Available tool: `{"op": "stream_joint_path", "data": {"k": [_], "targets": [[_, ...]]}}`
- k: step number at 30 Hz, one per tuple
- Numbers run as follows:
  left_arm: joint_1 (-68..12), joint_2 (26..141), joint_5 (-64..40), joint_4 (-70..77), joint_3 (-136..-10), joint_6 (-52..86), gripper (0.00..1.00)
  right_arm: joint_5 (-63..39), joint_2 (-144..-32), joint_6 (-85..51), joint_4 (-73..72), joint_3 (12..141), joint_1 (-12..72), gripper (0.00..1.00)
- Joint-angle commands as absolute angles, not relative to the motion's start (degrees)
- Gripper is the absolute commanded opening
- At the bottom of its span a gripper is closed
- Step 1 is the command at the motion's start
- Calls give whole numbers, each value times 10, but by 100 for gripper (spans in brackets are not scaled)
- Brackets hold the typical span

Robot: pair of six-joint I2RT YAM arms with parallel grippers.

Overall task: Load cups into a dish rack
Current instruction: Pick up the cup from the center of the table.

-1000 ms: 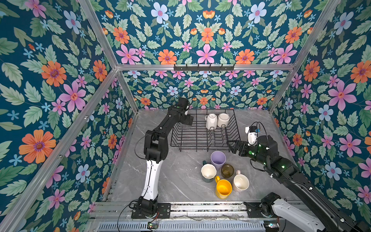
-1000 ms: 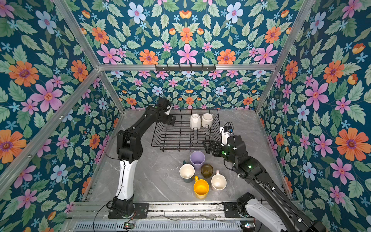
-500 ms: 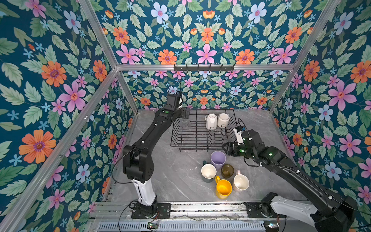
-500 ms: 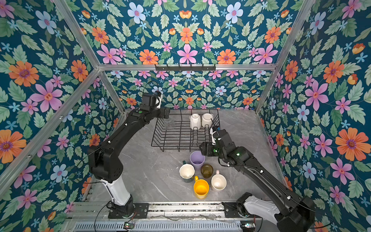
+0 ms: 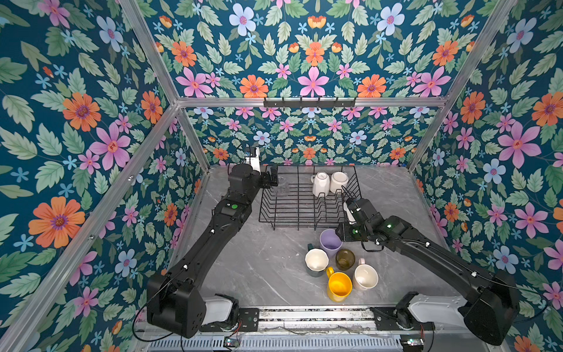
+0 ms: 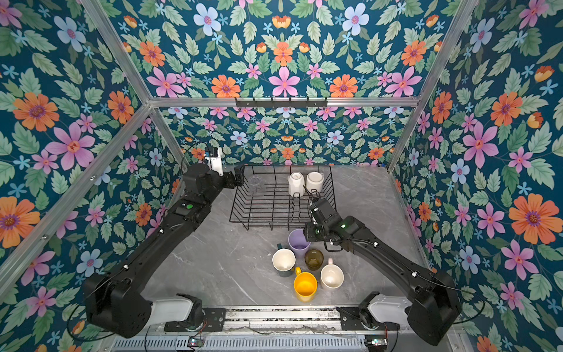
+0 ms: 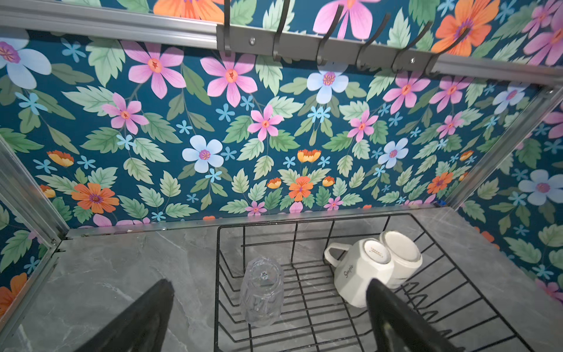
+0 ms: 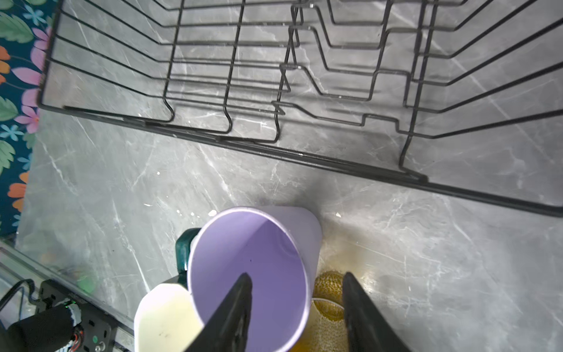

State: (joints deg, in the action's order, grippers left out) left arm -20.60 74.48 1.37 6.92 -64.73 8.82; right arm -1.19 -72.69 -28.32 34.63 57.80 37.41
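The black wire dish rack (image 5: 298,227) stands at the back of the table. In it a clear glass (image 7: 262,292) and two white mugs (image 5: 321,184) (image 5: 338,182) sit upside down. My left gripper (image 7: 269,282) hangs open above the rack's far left corner, to the left of the clear glass. In front of the rack, a lilac tumbler (image 8: 249,259) stands upright. My right gripper (image 8: 297,275) straddles its wall, one finger inside and one outside, with gaps showing. Beside the tumbler stand a dark green mug (image 5: 316,262), an olive-brown glass (image 5: 345,259), a yellow mug (image 5: 338,286) and a pale pink mug (image 5: 365,276).
A hook rail (image 5: 309,103) runs along the back wall above the rack. Flowered walls close in the table on three sides. The upright divider prongs (image 8: 350,79) fill the rack's right half. The arm bases sit on a rail (image 5: 304,314) at the front edge.
My right gripper has moved from the rack's right side down over the lilac tumbler, and its jaws have narrowed. My left arm has swung outward, its gripper now by the rack's far left corner.
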Motion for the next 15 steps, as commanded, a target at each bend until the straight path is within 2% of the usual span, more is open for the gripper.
{"op": "stream_joint_path", "data": {"k": [1, 6, 15], "targets": [[-205, 729, 19, 119, -638, 98, 100, 3, -742, -283, 348, 579, 378, 47], [-205, 721, 20, 116, -632, 95, 100, 16, -774, -282, 348, 586, 385, 45], [-205, 716, 27, 116, -624, 89, 100, 61, -826, -270, 372, 621, 411, 35]]}}
